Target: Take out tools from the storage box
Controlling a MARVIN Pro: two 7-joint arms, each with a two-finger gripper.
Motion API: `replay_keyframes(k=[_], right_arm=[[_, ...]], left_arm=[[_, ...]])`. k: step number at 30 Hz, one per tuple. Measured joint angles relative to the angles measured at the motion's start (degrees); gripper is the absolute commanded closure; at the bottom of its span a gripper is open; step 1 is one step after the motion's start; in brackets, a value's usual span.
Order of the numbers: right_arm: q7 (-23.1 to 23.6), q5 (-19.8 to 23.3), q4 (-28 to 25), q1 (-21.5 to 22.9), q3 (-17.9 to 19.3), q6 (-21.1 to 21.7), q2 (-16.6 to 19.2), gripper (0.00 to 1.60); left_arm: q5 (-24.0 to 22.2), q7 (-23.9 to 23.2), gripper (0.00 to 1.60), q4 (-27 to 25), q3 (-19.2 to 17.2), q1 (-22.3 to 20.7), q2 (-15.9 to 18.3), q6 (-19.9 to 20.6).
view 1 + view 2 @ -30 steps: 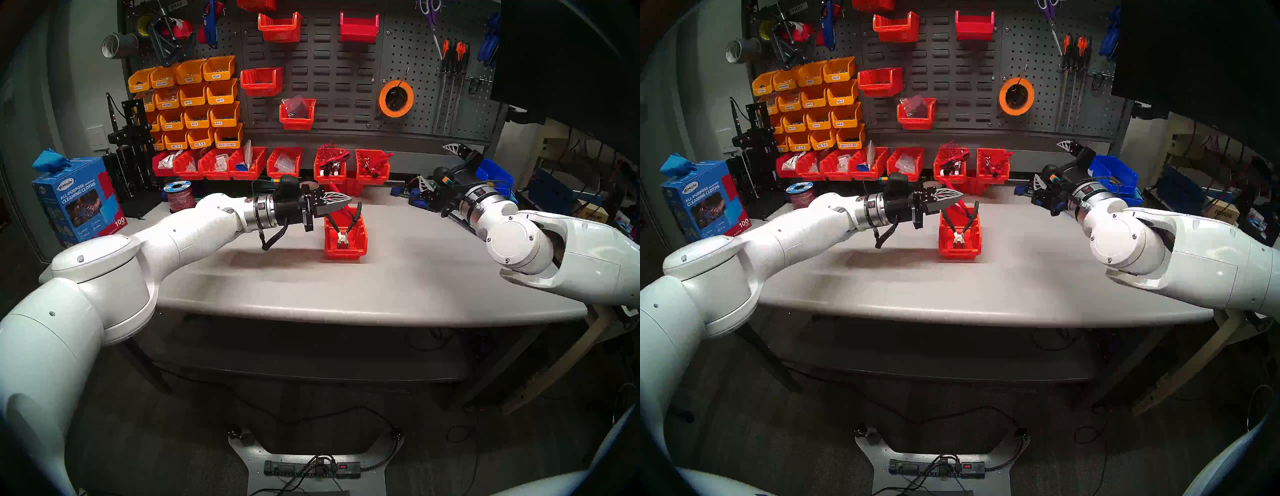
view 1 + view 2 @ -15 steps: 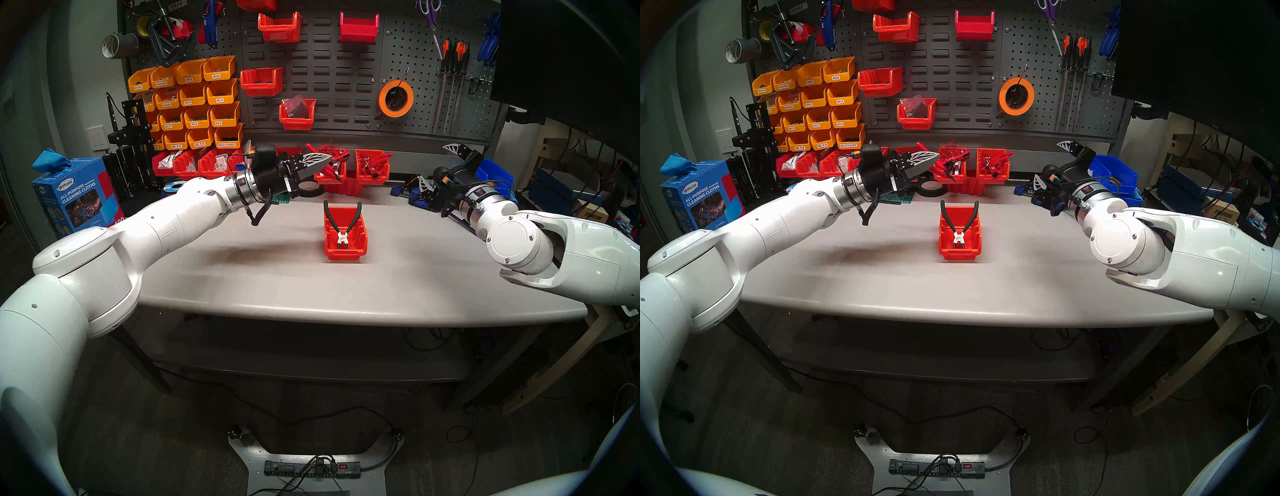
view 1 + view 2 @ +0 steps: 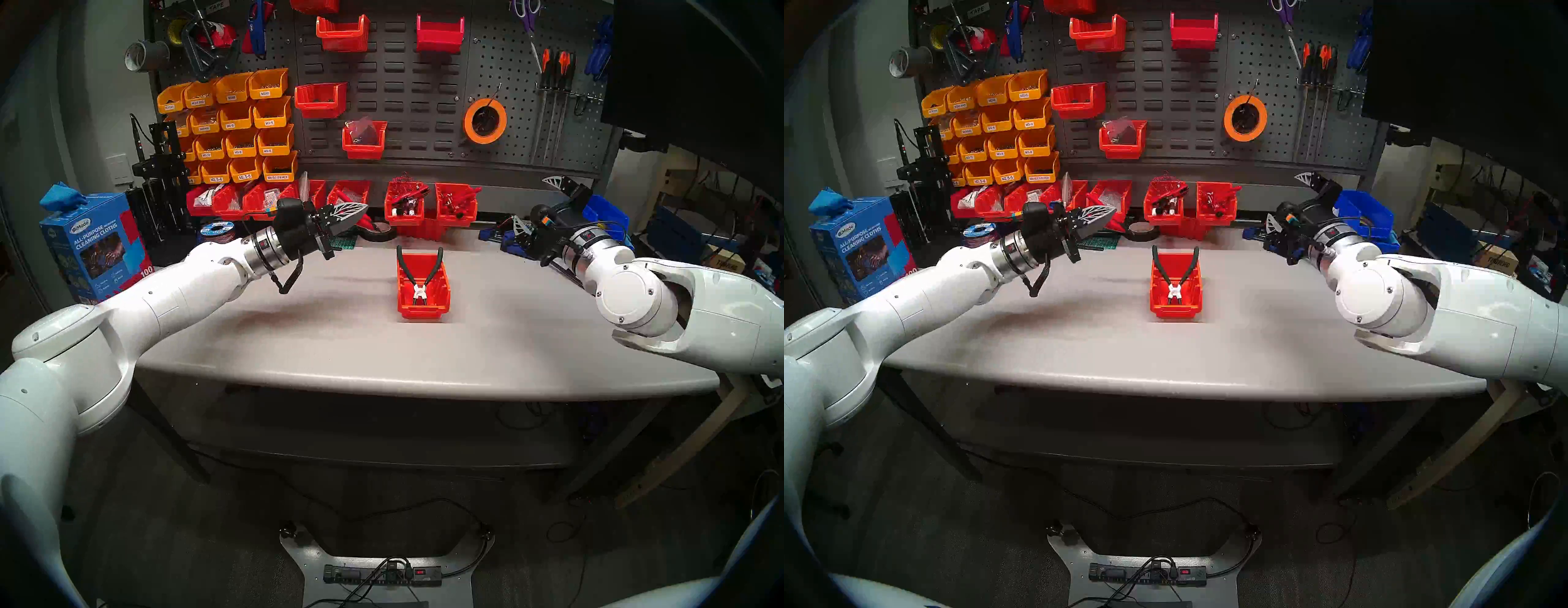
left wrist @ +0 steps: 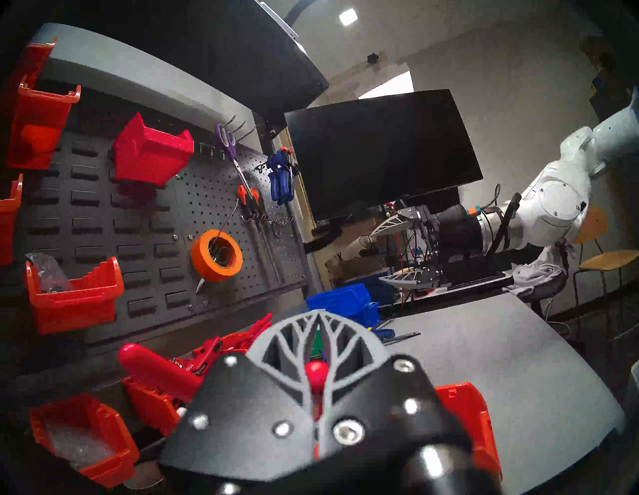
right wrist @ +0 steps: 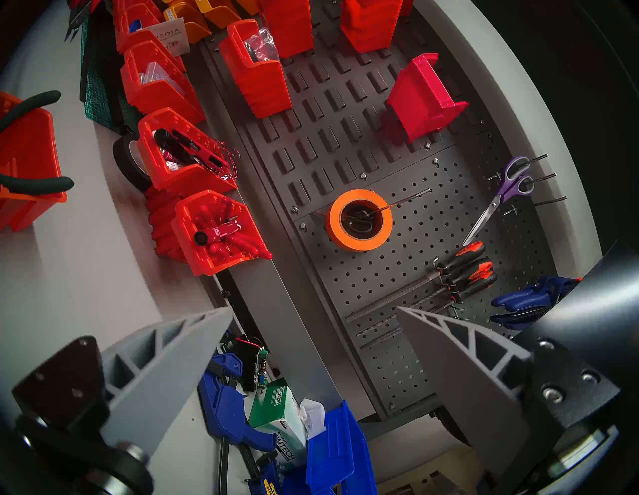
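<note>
Above the table's (image 3: 339,339) left rear, left gripper (image 3: 360,211) pinches the red-handled cutters (image 4: 157,368).
Green-handled pliers (image 3: 418,276) sit in the storage box (image 3: 422,308); right gripper (image 5: 311,349) spread wide.

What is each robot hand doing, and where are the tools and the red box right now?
left gripper: shut on the red-handled cutters, held up off the table.
right gripper: open, holding nothing.
green-handled pliers: lying in the storage box, handles sticking up past its back rim.
storage box: upright on the table.
</note>
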Motion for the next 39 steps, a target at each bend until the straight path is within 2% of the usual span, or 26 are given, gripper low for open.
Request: replay_keyframes(k=[3,11,21,28,29,30,31,32,33,34,35,36,37,39], right_arm=[[0.0,0.0,0.0,0.0,0.0,0.0,0.0,0.0],[0.4,-0.1,0.0,0.1,0.0,0.0,-0.1,0.0],[4.4,-1.8,0.2,1.2,0.3,-1.3,-1.5,0.0],[7.7,-2.9,1.3,2.3,0.9,-2.7,-2.6,0.0],[8.4,-2.9,1.6,2.4,1.0,-3.0,-2.9,0.0],[8.8,-2.9,1.8,2.5,1.1,-3.2,-3.0,0.0],[9.5,-2.8,2.1,2.6,1.2,-3.6,-3.3,0.0],[10.3,-2.8,2.7,2.7,1.3,-4.0,-3.6,0.0],[11.1,-2.6,3.2,2.8,1.4,-4.5,-4.0,0.0],[11.8,-2.4,3.8,2.9,1.6,-4.9,-4.4,0.0],[12.7,-1.9,4.8,2.9,1.8,-5.5,-5.0,0.0],[13.4,-1.5,5.7,3.0,2.0,-6.0,-5.6,0.0],[13.9,-1.1,6.4,3.0,2.1,-6.3,-6.1,0.0],[15.0,-0.2,8.4,3.0,2.5,-7.1,-7.6,0.0]], left_arm=[[1.9,1.7,1.6,-1.3,1.3,0.9,1.6,-1.4],[10.8,7.0,1.6,-4.4,6.1,1.7,6.0,-4.3],[17.5,13.0,1.6,-8.1,9.1,1.3,9.8,-4.6],[22.0,15.2,1.6,-8.1,10.9,0.0,11.1,-2.3],[22.6,15.5,1.48,-8.0,11.1,-0.2,11.3,-1.9],[22.9,15.7,1.27,-7.9,11.3,-0.3,11.4,-1.6],[23.3,16.0,0.92,-7.8,11.4,-0.5,11.5,-1.3],[23.6,16.3,0.84,-7.7,11.6,-0.6,11.5,-0.9],[23.9,16.6,0.7,-7.6,11.7,-0.7,11.6,-0.6],[24.2,16.8,0.68,-7.5,11.9,-0.8,11.6,-0.2],[24.5,17.0,0.58,-7.4,12.1,-0.9,11.6,0.2],[24.7,17.2,0.38,-7.4,12.2,-0.9,11.6,0.5],[24.9,17.3,0.04,-7.3,12.3,-0.9,11.6,0.7],[25.0,17.8,0.0,-7.3,12.2,-1.0,11.5,1.1]])
